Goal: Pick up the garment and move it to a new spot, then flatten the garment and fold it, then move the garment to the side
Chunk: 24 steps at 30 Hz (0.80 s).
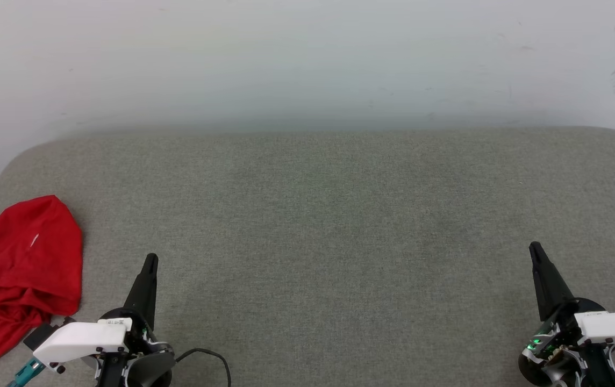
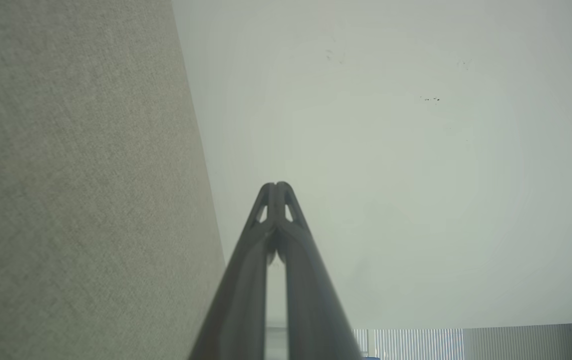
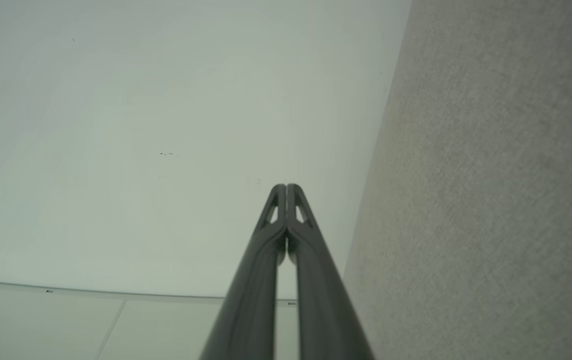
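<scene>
The garment [image 1: 17, 274], a red shirt with a bit of black-and-white print at its left, lies crumpled at the left edge of the grey fabric surface [image 1: 329, 215] in the head view. My left gripper [image 1: 150, 259] is shut and empty at the lower left, just right of the garment and apart from it. At the lower right my right gripper [image 1: 535, 248] is shut and empty too. In the left wrist view the left gripper [image 2: 276, 186] has its tips together against a pale wall. The right gripper [image 3: 286, 187] shows the same in the right wrist view.
A pale wall [image 1: 307, 59] rises behind the grey surface, whose far corners are rounded. A black cable [image 1: 211, 356] curls by my left wrist. Wide bare fabric lies between the two grippers.
</scene>
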### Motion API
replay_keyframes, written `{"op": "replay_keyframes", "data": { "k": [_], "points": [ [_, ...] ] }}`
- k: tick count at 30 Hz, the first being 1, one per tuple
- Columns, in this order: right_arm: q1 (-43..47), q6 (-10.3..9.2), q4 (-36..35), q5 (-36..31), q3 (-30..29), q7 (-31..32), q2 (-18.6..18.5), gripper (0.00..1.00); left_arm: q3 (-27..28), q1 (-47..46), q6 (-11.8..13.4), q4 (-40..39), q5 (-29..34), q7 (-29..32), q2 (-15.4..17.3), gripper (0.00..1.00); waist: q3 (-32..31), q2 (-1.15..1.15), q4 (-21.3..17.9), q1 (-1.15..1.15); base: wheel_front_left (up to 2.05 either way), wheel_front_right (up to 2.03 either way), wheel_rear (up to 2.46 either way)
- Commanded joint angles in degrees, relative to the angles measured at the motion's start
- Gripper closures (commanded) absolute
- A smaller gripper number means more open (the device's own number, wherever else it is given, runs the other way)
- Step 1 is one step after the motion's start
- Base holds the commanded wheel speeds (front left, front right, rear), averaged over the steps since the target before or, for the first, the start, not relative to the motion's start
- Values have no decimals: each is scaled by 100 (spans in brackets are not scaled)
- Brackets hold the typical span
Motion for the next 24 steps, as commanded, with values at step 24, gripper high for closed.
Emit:
{"op": "replay_keyframes", "data": {
  "k": [24],
  "points": [
    [-65, 23, 6, 22, -4, 0, -28, 100, 21, -44, -11, -1, 3, 9, 14, 100, 0, 0, 0, 0, 0, 0, 0]
  ]
}}
